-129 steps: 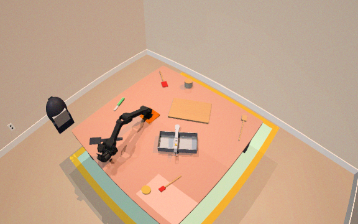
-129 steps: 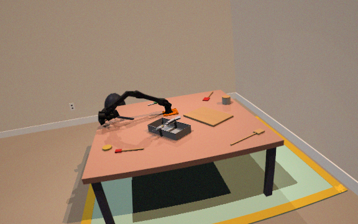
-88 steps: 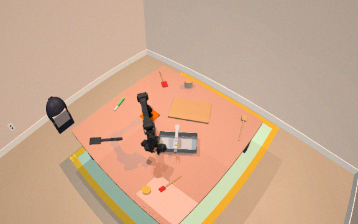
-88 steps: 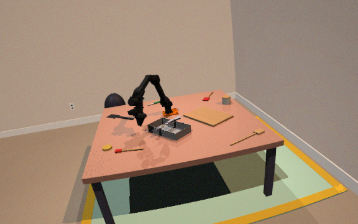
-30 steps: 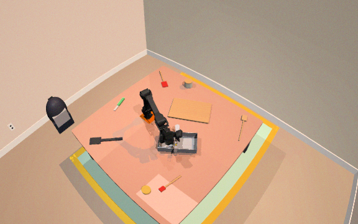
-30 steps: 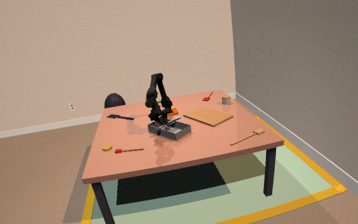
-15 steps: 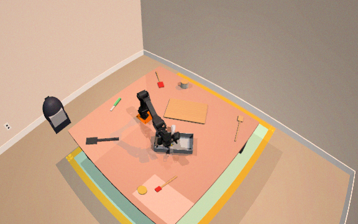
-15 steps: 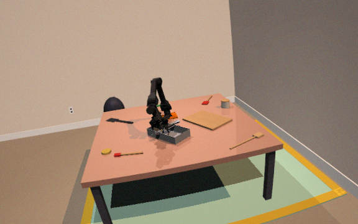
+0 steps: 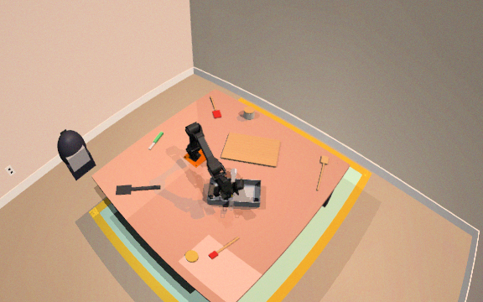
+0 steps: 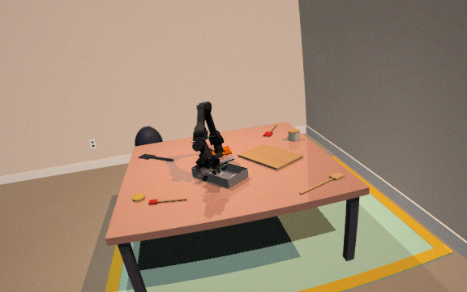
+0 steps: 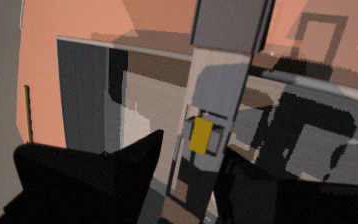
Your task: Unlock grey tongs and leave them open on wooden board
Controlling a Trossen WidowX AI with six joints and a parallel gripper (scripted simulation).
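"Where are the tongs?"

"The grey tongs [image 9: 234, 173] [image 10: 228, 159] [image 11: 215, 100] lie across the roasting tin [image 9: 235, 205] [image 10: 238, 177] [image 11: 82, 95], around the middle of the table [image 9: 292, 184] [image 10: 258, 195] [image 11: 40, 100]. One end sticks out past the tin's far wall. Seen from the wrist, there's a yellow piece [image 11: 200, 136] on them."

"And the gripper [image 9: 226, 196] [image 10: 213, 167] [image 11: 185, 139]?"

"Down at the tin, fingers partly spread, one on each side of the tongs. I can see a gap between one finger and the metal. On the other side, I can't tell whether they touch."

"So they aren't on the board?"

"No. The wooden board [image 9: 251, 150] [image 10: 271, 156] lies flat to the right of the arm [image 9: 208, 155] [image 10: 207, 122], farther back than the tin, and the tongs are well apart from it."

"What else is around?"

"Near left, a yellow disc [image 9: 191, 256] [image 10: 138, 197] beside a red-headed spatula [image 9: 213, 254] [image 10: 153, 202]. A dark spatula [image 9: 124, 190] [image 10: 148, 156] lies farther back on the left, and a wooden spatula [image 9: 324, 159] [image 10: 336, 176] on the right."

"And at the far right?"

"A grey can [image 9: 248, 114] [image 10: 293, 135] with a tan top, near another red-headed tool [image 9: 216, 114] [image 10: 268, 134]."
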